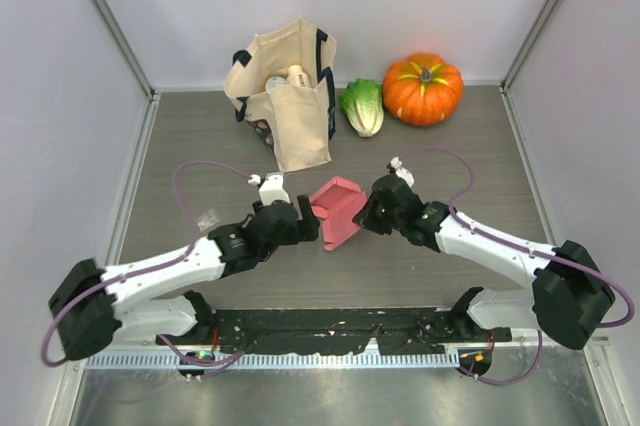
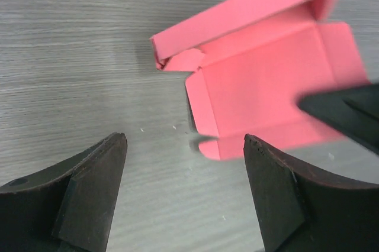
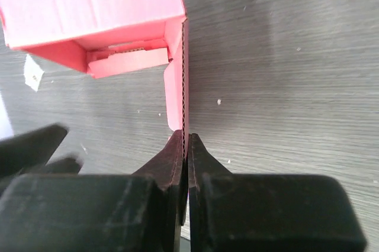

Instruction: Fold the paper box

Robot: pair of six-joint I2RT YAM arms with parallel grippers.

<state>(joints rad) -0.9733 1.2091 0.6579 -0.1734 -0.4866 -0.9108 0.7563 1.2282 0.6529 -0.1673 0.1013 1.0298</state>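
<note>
Lab: white-walled robot enclosure (image 1: 300, 1)

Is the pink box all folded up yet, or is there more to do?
Not yet, it's partway. Done: one long wall of the box stands up, with a corner tab bent in. In hand: the right gripper is pinching a side flap's edge. The left gripper is open beside the box, holding nothing. Left: the near flaps lie flat and the top is open, so more folds are needed.

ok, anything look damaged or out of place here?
Paper box: the small corner tab at its left end in the left wrist view looks crumpled, not folded flat. Also a small stray scrap on the tabletop.
</note>
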